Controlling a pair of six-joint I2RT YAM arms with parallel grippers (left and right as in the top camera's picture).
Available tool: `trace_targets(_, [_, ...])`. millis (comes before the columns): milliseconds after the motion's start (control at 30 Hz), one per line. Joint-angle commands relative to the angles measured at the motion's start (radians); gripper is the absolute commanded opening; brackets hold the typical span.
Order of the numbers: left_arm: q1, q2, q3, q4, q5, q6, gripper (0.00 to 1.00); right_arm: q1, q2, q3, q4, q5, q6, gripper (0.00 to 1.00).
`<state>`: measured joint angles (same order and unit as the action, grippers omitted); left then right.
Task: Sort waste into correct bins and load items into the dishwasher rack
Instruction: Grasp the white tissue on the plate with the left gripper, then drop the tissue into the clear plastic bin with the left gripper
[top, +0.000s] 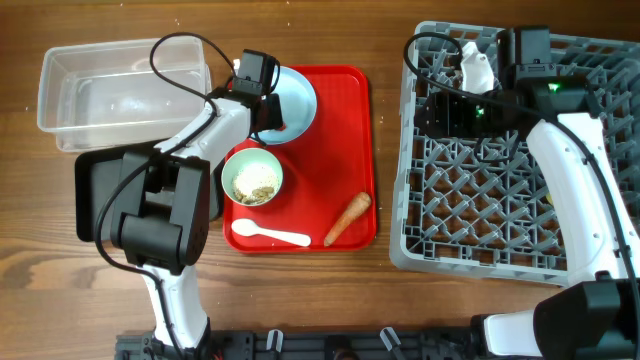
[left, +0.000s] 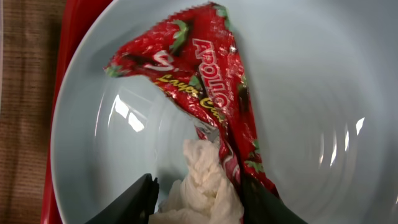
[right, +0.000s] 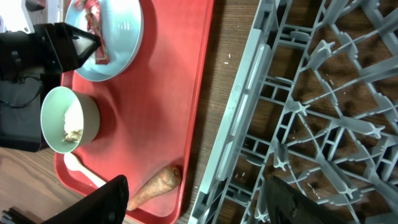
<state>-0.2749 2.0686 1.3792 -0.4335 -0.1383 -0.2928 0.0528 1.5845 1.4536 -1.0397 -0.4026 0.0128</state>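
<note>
Waste sorting: left claw (left: 199, 198), part-open, straddles scrap (left: 202, 177) and wrapper (left: 205, 68) in blue bowl (left: 323, 93); next it likely needs to pinch and lift. Right claw (right: 194, 190) wide open, empty.

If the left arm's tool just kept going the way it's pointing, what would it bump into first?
Probably the white crumpled scrap in the pale blue bowl, straight ahead of the left tool; depth is unclear.

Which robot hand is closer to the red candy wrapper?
Left. The left gripper is down in the pale blue bowl, fingers flanking the white scrap beside the wrapper. The right gripper hangs over the grey rack edge, across the red tray.
</note>
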Motion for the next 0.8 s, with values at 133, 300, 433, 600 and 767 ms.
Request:
trace_targets(133, [0.005,-0.062,0.013,-0.004,-0.020,-0.002,0.42,0.003,0.002,0.010,-0.001,0.011,-0.012,0.72])
trace_targets(300, [0.005,-0.090,0.013,-0.040,-0.020,-0.002,0.44,0.003,0.002,0.010,-0.001,0.011,-0.012,0.72])
trace_targets(433, [0.005,-0.090,0.013,-0.082,-0.020,-0.003,0.44,0.003,0.002,0.010,-0.001,0.011,-0.011,0.72])
trace_targets(600, [0.005,-0.090,0.013,-0.091,-0.016,-0.003,0.62,0.003,0.002,0.010,-0.002,0.011,-0.012,0.72])
trace_targets(767, [0.005,-0.090,0.012,-0.085,-0.016,-0.003,0.63,0.003,0.002,0.010,-0.002,0.011,-0.012,0.72])
